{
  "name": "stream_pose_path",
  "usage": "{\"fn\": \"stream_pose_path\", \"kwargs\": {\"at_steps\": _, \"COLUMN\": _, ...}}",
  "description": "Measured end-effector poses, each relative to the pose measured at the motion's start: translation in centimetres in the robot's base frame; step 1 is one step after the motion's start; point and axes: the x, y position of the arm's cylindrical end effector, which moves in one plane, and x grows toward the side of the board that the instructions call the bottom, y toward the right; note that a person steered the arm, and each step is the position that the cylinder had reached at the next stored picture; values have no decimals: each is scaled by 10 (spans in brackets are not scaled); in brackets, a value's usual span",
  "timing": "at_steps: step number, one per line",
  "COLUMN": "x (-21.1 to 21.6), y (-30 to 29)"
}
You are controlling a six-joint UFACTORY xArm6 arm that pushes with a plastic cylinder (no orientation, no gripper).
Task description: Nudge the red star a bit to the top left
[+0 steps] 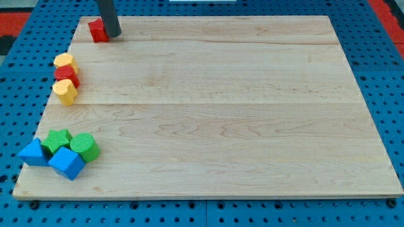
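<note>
A red block (98,30), which looks like the red star, lies at the board's top left corner, close to the top edge. My tip (112,35) rests on the board right against this block's right side. The dark rod comes down from the view's top and hides part of the block's right edge. A second red block (67,76), its shape unclear, sits lower on the left edge between two yellow blocks.
A yellow block (64,61) and another yellow block (64,92) flank the second red block. At the bottom left lie a blue triangle (33,153), a green star (58,140), a green cylinder (83,146) and a blue cube (66,163). The wooden board (221,113) lies on a blue pegboard.
</note>
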Motion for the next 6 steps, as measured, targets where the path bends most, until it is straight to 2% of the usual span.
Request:
{"fn": "stream_pose_path", "kwargs": {"at_steps": 1, "x": 17, "y": 21}}
{"fn": "stream_pose_path", "kwargs": {"at_steps": 2, "x": 17, "y": -25}}
{"fn": "stream_pose_path", "kwargs": {"at_steps": 3, "x": 24, "y": -31}}
{"fn": "stream_pose_path", "kwargs": {"at_steps": 4, "x": 20, "y": -48}}
{"fn": "stream_pose_path", "kwargs": {"at_steps": 5, "x": -1, "y": -80}}
{"fn": "stream_pose_path", "kwargs": {"at_steps": 6, "x": -18, "y": -87}}
